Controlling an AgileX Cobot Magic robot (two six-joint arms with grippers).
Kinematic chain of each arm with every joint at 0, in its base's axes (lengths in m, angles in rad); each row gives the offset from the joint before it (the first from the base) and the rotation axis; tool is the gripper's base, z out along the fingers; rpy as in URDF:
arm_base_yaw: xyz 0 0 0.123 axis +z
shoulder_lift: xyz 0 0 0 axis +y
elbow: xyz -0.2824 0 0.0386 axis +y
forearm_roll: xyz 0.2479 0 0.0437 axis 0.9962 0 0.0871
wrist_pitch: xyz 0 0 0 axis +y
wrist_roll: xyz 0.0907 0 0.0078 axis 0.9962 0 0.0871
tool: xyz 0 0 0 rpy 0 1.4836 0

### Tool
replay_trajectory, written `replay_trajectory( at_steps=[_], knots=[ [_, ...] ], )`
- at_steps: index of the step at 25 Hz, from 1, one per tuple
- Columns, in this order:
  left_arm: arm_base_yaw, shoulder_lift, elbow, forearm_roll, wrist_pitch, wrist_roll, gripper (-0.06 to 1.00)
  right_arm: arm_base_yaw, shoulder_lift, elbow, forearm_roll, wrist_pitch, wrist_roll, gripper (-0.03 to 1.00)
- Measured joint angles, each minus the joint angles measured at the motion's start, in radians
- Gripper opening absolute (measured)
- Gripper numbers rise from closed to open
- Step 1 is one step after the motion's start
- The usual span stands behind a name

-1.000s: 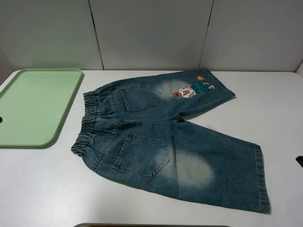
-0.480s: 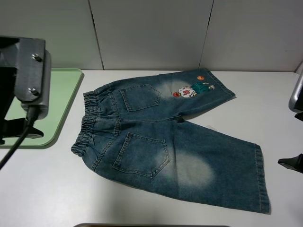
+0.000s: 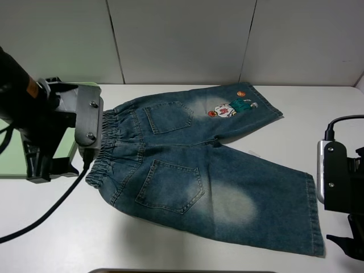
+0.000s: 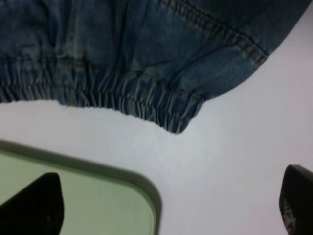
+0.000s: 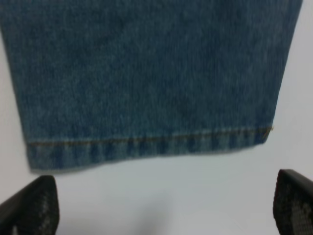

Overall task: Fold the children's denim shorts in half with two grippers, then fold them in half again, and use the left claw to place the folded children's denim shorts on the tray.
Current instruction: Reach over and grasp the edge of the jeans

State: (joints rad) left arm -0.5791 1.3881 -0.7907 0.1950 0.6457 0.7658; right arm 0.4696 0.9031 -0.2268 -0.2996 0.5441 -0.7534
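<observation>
Children's denim shorts (image 3: 193, 165) lie flat, left hand (image 4: 164, 205) spread beside waistband (image 4: 122, 98), right hand (image 5: 161, 203) spread beside hem (image 5: 146, 144)

White table (image 3: 318, 108), denim shorts (image 3: 199, 165) spread flat across its middle, pale green tray (image 4: 98, 210) just beside the waistband

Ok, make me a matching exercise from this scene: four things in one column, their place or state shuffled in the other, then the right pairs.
1. shorts
2. tray
3. left tool
4. right tool

A. open, by a leg hem
B. pale green, at the left of the table
C. open, beside the elastic waistband
D. spread flat, unfolded, pockets up

Pairs: 1-D, 2-B, 3-C, 4-A
</observation>
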Motion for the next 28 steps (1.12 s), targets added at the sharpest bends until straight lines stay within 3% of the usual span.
replay_trajectory(
  at_steps=[8, 15, 28],
  knots=[
    [0.000, 0.101, 0.108, 0.003, -0.261, 0.000, 0.87, 0.000, -0.017, 0.032, -0.011, -0.056, -0.006, 0.66],
    [0.000, 0.180, 0.111, 0.004, -0.353, 0.001, 0.87, 0.000, 0.078, 0.039, -0.028, -0.078, -0.006, 0.66],
    [0.000, 0.189, 0.111, -0.018, -0.439, -0.007, 0.87, 0.000, 0.375, 0.039, -0.048, -0.301, -0.006, 0.64]
  ],
)
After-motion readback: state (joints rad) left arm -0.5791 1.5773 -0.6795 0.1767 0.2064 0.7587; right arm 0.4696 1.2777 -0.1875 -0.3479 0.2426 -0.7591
